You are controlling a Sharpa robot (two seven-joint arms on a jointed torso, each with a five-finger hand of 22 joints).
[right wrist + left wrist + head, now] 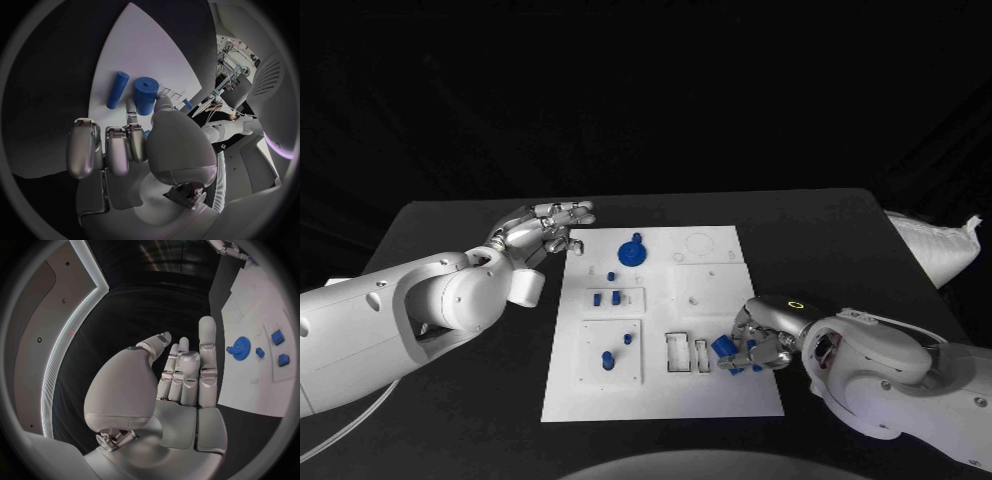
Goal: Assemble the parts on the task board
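The white task board (661, 385) lies in the middle of the black table. My right hand (764, 338) is high over its near right edge, thumb and fingers closing above a thick blue cylinder (145, 95); a slimmer blue cylinder (117, 90) lies just beside it. More blue shows among the fingers (724, 347). My left hand (548, 228) hovers off the board's far left corner, fingers loosely extended and holding nothing. A blue gear (633, 252) sits near that corner, also the gear (240, 346) in the left wrist view. Small blue parts (607, 297) stand mid-board, and others (607, 358) nearer.
A crumpled white bag (942, 245) lies off the table's right side. Two narrow white slots (685, 352) sit on the board just left of my right hand. Bare black tabletop (473, 240) surrounds the board.
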